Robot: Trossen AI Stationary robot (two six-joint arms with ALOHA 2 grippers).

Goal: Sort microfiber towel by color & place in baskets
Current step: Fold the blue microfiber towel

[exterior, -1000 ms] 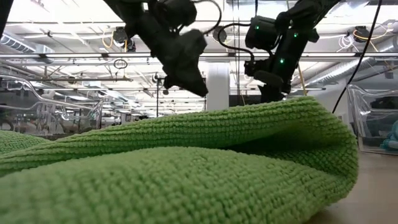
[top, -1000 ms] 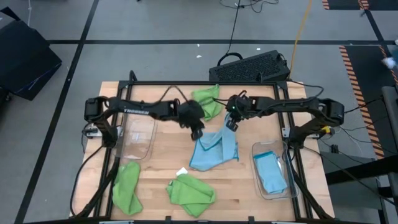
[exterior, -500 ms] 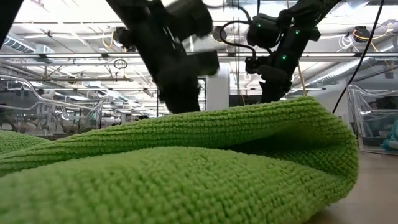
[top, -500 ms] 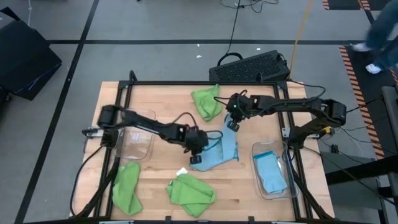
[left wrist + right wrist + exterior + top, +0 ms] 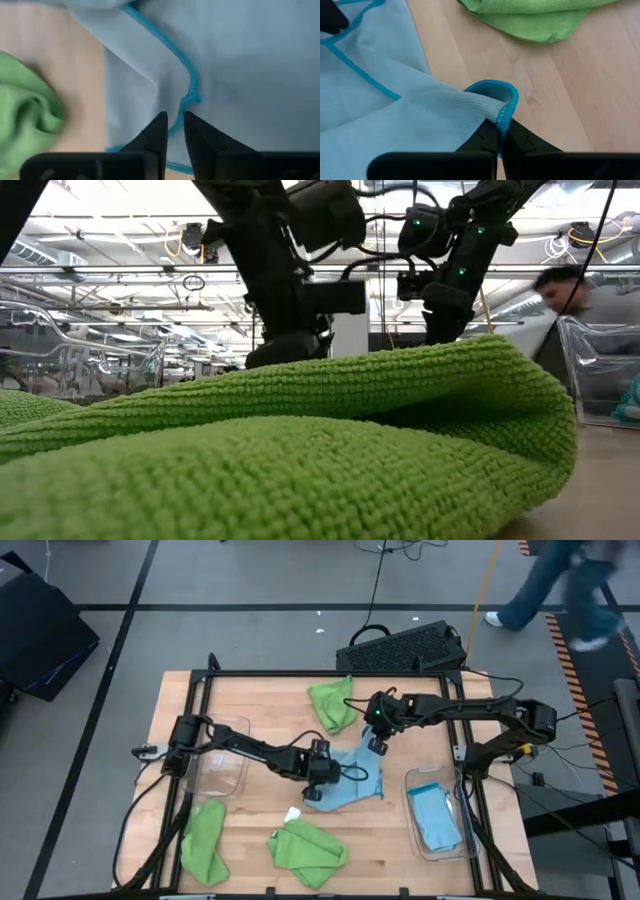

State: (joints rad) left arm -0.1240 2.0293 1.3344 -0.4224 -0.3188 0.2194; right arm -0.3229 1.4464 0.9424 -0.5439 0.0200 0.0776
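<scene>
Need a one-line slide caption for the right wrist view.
Right gripper shut on a light blue towel corner, green towel beyond.

Light blue towel (image 5: 350,780) crumpled mid-table, three green towels (image 5: 331,703) scattered, clear baskets (image 5: 437,812) either side

Low view: a green towel (image 5: 300,450) close to the lens hides the table and the lower ends of both arms. A person (image 5: 560,580) beyond the table is blurred and cut off by the high view's top edge.
</scene>
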